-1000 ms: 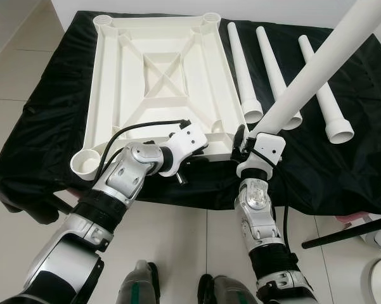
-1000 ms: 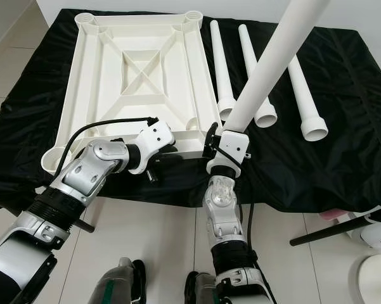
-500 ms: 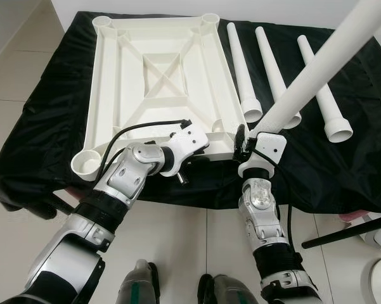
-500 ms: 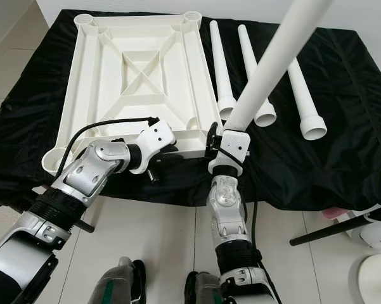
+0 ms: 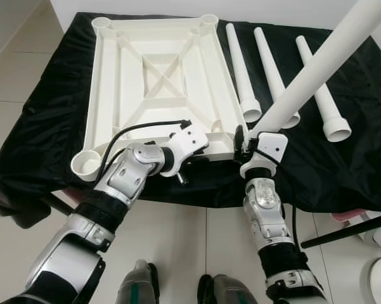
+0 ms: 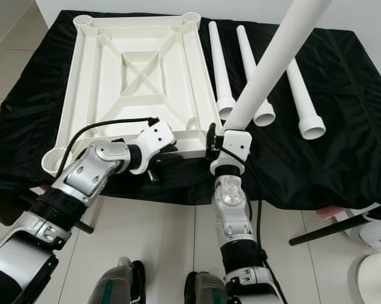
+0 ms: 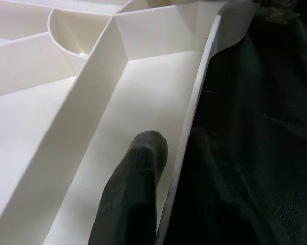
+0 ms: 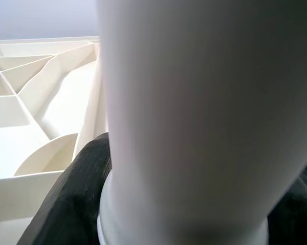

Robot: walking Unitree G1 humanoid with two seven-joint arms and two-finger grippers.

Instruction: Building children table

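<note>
Black cloth (image 5: 342, 171) drapes the low bench on a pale tiled floor (image 5: 12, 82), and on it lies the white plastic tabletop (image 5: 158, 69), turned underside up so its ribs and four round corner sockets show. Three loose white table legs (image 5: 242, 69) lie side by side on the cloth to the tabletop's right, flared ends toward the robot.

At the tabletop's near edge, the left pincer (image 7: 158, 168) is clamped on the rim wall: one black finger (image 7: 135, 194) lies inside the tray-like recess against the wall, the other outside on the cloth side.

Just beside the near right corner socket (image 5: 220, 126), the right pincer (image 5: 248, 140) is clamped on the flared end of a fourth white leg (image 5: 317, 63), which slants up and away to the robot's right, above the loose legs. In the right wrist view a black finger (image 8: 71, 194) presses against this leg's base.
</note>
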